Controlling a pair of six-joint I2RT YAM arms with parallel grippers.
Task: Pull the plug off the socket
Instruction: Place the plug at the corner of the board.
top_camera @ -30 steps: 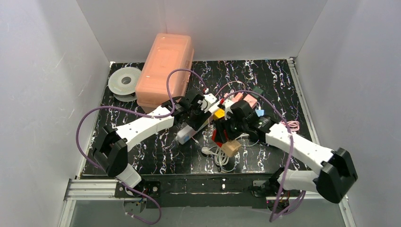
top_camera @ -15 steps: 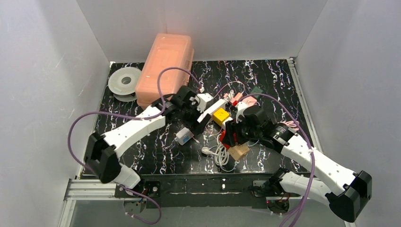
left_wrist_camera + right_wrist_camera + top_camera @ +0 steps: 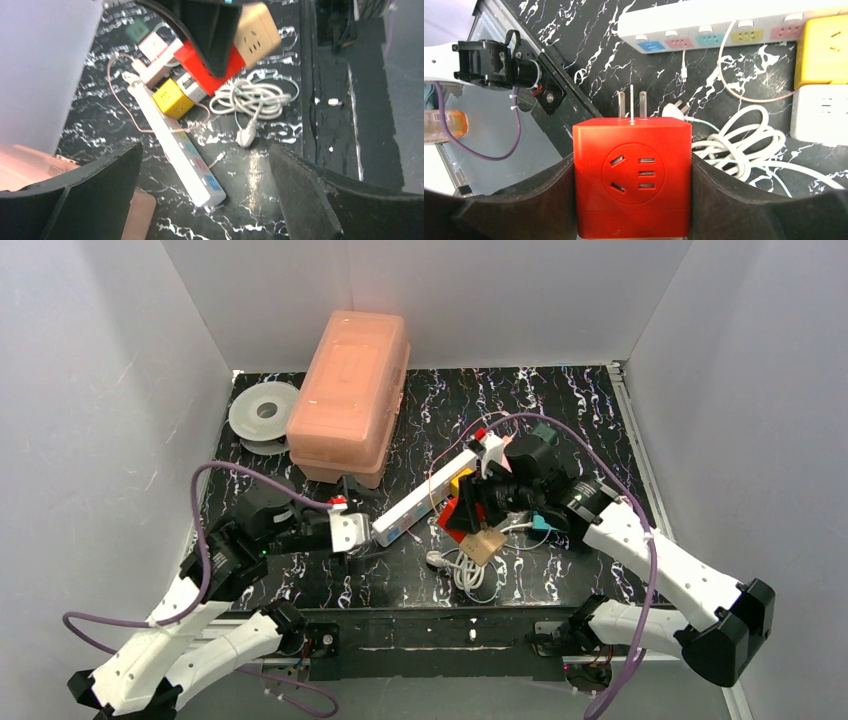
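A red cube plug (image 3: 631, 175) sits clamped between my right gripper's (image 3: 631, 176) fingers, its three metal prongs (image 3: 631, 102) bare and pointing away. From above, this gripper (image 3: 470, 508) hovers just right of the white socket strip (image 3: 425, 502), clear of it. A tan cube (image 3: 487, 543) hangs against the red plug (image 3: 210, 65). The strip (image 3: 724, 25) lies diagonally on the black mat, the coloured sockets near its left end empty. My left gripper (image 3: 348, 532) is open at the strip's near-left end (image 3: 175, 145), touching nothing.
A pink lidded box (image 3: 348, 395) and a clear spool (image 3: 263, 415) stand at the back left. A coiled white cable (image 3: 465, 570) lies near the front edge. Yellow (image 3: 824, 50) and white (image 3: 819, 112) cubes crowd the strip's right side. White walls enclose the mat.
My left gripper opened, let go of the strip and drew back to the near left. My right gripper carried the red plug up and away from the strip.
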